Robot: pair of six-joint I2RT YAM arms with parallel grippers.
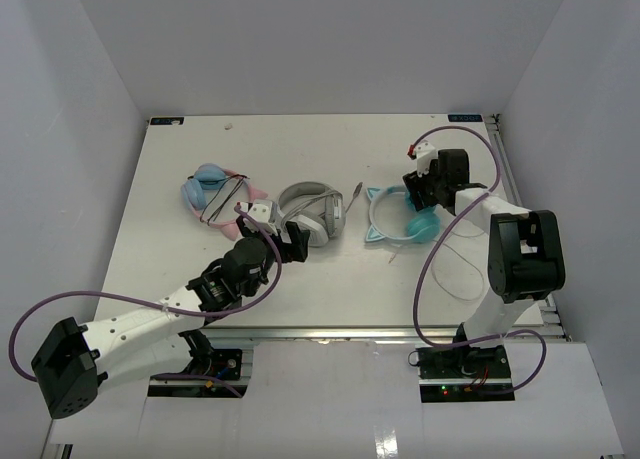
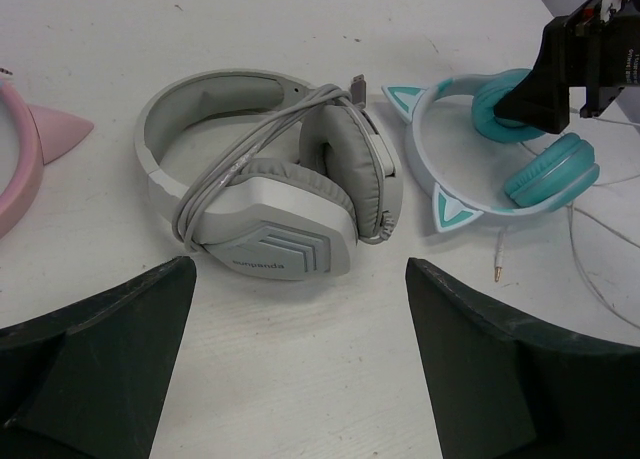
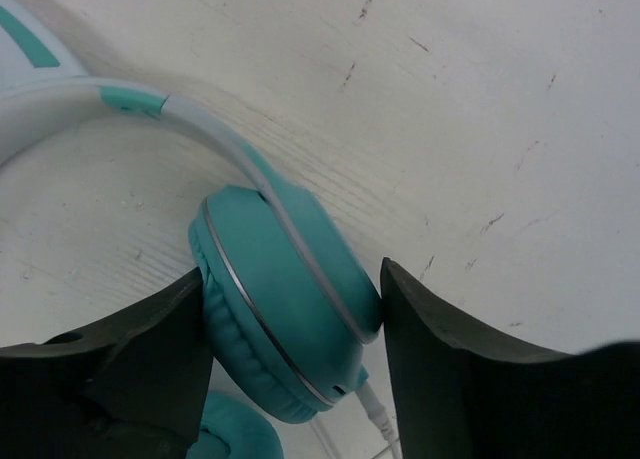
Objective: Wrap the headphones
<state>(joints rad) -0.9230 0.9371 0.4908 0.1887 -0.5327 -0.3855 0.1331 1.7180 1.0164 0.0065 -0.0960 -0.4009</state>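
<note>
The right gripper (image 3: pixel 290 279) is closing on 1 turquoise ear cup (image 3: pixel 285 329) of the headphones (image 1: pixel 418 225), with a finger against each side of the cup. The headphones lie on the table (image 1: pixel 300 149) toward its right side, and their thin whitish cable (image 2: pixel 585 279) trails loose toward the near edge. The left gripper (image 2: pixel 300 299) is released and empty, jaws wide, raised just in front of the grey-white headphones (image 2: pixel 260 189), with the pink-and-blue pair (image 1: pixel 215 194) further left

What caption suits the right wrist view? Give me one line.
Right tool straddling one teal ear cup of the headphones lying on the white table.
</note>
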